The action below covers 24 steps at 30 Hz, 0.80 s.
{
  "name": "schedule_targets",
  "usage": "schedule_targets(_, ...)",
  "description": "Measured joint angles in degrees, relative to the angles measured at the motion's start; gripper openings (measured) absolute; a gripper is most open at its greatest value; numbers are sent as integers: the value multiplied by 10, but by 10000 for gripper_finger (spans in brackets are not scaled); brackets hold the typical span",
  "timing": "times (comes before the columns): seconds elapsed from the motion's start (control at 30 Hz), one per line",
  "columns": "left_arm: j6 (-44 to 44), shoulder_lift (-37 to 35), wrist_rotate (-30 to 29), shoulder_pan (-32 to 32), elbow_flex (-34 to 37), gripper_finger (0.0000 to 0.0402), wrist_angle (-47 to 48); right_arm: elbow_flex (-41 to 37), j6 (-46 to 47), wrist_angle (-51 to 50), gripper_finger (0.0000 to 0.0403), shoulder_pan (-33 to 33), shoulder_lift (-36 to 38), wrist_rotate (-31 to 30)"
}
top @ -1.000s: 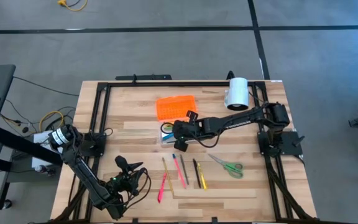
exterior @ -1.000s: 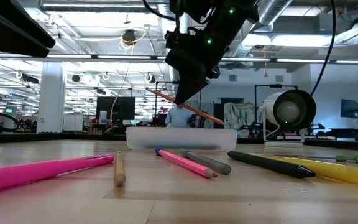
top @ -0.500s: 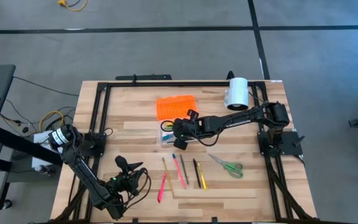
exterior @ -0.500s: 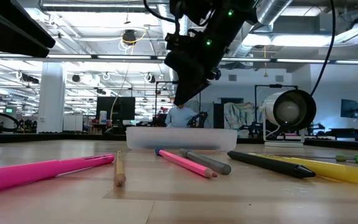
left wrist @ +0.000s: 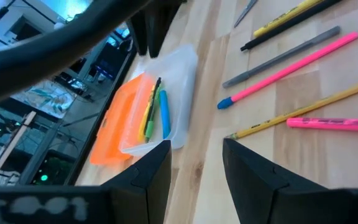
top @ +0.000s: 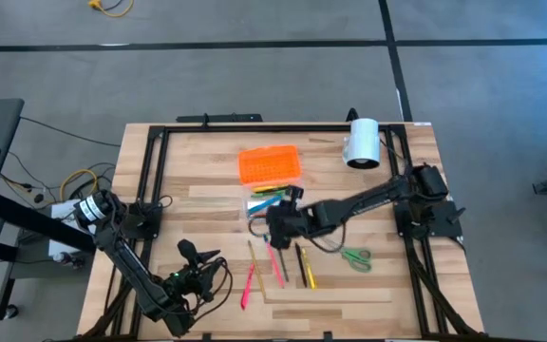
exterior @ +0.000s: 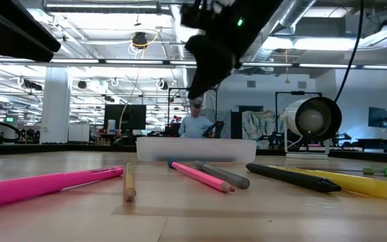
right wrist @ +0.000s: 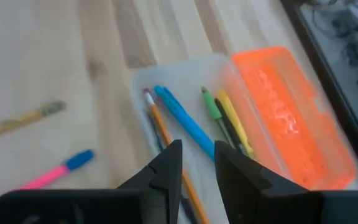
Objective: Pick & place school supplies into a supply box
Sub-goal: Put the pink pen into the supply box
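Grey lab floor around a pale wooden tabletop (top: 207,204) framed in black rails, seen from above with both dark arms over it. Near the middle, the clear supply box (top: 266,202), lid off, already holding a blue pen (right wrist: 182,121), an orange pencil (right wrist: 166,140), a green pen (right wrist: 211,106) and a yellow one (right wrist: 232,118). Just behind it, the ridged orange lid (top: 271,163), lying flat beside the box. Right tool (top: 275,226) raised above the tabletop at the box's near edge, fingers slightly parted and holding nothing. In front of the box, a loose row of supplies on the wood: a pink highlighter (top: 247,285), a wooden pencil (top: 252,256), a pink pencil with a blue end (top: 273,256), a grey pencil (top: 281,261), a black pen (top: 299,261) and a yellow pen (top: 309,274), with green-handled scissors (top: 348,253) lying apart toward the right arm's side. Left tool (top: 198,277) raised above the tabletop's near left part, well apart from the box, fingers parted and empty. White cylinder (top: 361,142) at the far right edge. Beyond the tabletop at eye level, a bright open workshop with a person (exterior: 195,124) behind the box.
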<state>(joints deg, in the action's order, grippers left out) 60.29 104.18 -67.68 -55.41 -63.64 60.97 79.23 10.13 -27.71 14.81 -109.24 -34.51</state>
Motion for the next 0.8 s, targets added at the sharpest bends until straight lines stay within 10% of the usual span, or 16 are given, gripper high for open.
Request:
schedule_targets(0.53,-229,0,207,76,-2,137,-373,0,371,-279,86,224,6,-350)
schedule_targets(0.8,-159,0,284,128,0,137,-405,0,654,-505,86,283,10,-415)
